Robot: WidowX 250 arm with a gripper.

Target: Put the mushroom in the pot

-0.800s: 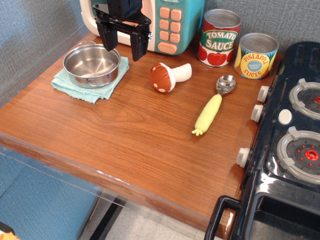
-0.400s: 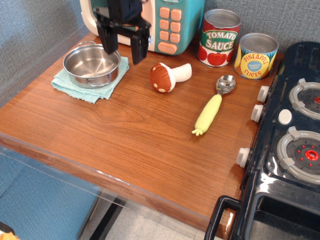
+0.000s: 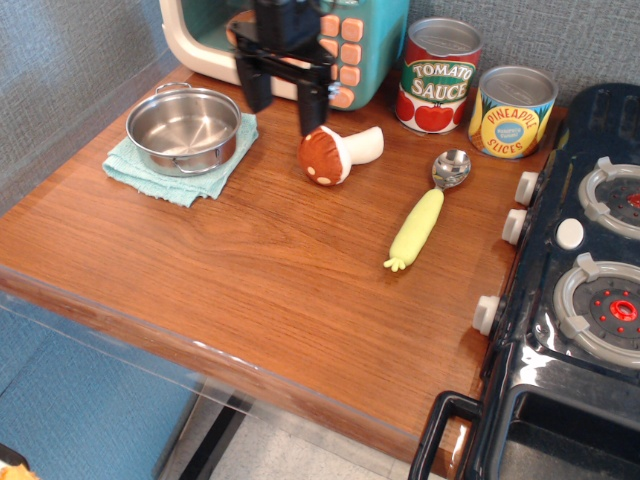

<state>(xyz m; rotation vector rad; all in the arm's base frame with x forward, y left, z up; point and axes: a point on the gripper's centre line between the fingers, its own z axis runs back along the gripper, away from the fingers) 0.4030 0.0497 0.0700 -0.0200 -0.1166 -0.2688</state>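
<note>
The mushroom (image 3: 336,153) lies on its side on the wooden table, reddish-brown cap to the front left and white stem pointing back right. The shiny steel pot (image 3: 184,128) stands empty on a light green cloth (image 3: 178,165) at the back left. My black gripper (image 3: 285,104) is open and empty, its two fingers pointing down. It hovers between the pot and the mushroom, just behind and left of the mushroom's cap, not touching either.
A teal and cream toy microwave (image 3: 345,45) stands behind the gripper. A tomato sauce can (image 3: 438,77) and a pineapple slices can (image 3: 512,112) stand at the back right. A yellow-handled scoop (image 3: 427,212) lies right of the mushroom. A black toy stove (image 3: 585,280) fills the right edge.
My gripper has moved to the right, from over the pot's right rim to a spot next to the mushroom. It stays open. Nothing else has moved.
</note>
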